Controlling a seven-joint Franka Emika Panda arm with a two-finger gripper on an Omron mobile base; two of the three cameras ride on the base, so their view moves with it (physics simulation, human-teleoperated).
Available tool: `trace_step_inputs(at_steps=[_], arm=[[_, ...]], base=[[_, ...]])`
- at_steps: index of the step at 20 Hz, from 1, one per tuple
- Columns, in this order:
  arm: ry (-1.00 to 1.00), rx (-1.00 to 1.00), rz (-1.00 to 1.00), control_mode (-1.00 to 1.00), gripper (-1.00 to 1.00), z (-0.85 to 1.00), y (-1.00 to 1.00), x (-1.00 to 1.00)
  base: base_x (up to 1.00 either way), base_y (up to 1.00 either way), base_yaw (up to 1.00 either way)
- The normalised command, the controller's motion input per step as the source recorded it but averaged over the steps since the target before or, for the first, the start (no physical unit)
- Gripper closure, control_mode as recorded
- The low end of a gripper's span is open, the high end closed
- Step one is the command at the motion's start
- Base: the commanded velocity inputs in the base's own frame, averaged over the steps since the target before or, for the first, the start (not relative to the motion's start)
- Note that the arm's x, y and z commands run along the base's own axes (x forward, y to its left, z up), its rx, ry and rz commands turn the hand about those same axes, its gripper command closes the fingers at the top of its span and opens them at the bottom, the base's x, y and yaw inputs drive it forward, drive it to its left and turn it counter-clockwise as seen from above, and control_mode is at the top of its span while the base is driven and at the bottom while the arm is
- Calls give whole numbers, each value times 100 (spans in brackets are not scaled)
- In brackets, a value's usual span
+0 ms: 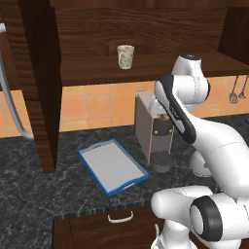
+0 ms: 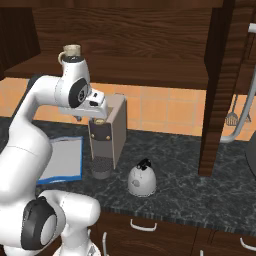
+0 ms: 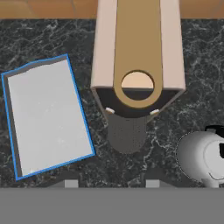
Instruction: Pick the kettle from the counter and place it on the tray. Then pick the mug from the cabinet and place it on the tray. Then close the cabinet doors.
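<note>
The silver-grey kettle (image 2: 141, 181) with its black knob stands on the dark speckled counter (image 2: 185, 175), right of the coffee machine; the hand view catches it at the lower right (image 3: 203, 157). The blue-rimmed tray (image 1: 113, 168) (image 3: 46, 116) lies bare to the machine's left. On the cabinet shelf (image 1: 146, 68) stands the cream mug (image 1: 125, 56), partly behind my arm in the right base view (image 2: 71, 51). My gripper (image 3: 111, 183) hangs open above the coffee machine, nothing between its fingers, left of the kettle. Both cabinet doors (image 1: 41, 82) (image 2: 220, 85) stand open.
A tall grey coffee machine (image 1: 151, 126) (image 3: 138, 57) stands between tray and kettle, directly under my hand. Utensils (image 1: 234, 95) hang on the tiled wall at the right. Drawers with curved handles (image 2: 142, 226) run below the counter edge.
</note>
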Motion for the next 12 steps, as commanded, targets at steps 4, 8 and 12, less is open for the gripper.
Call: trace_step_inputs(at_steps=[4,8,12], arm=[[0,0,-1,-100,-100,-14,-36,-6],[0,1,-4,-100,-100,-18,-96,-19],[0,1,-5,-100,-100,-19,-76,-4]], base=[[0,0,0],[0,0,0],[0,0,0]])
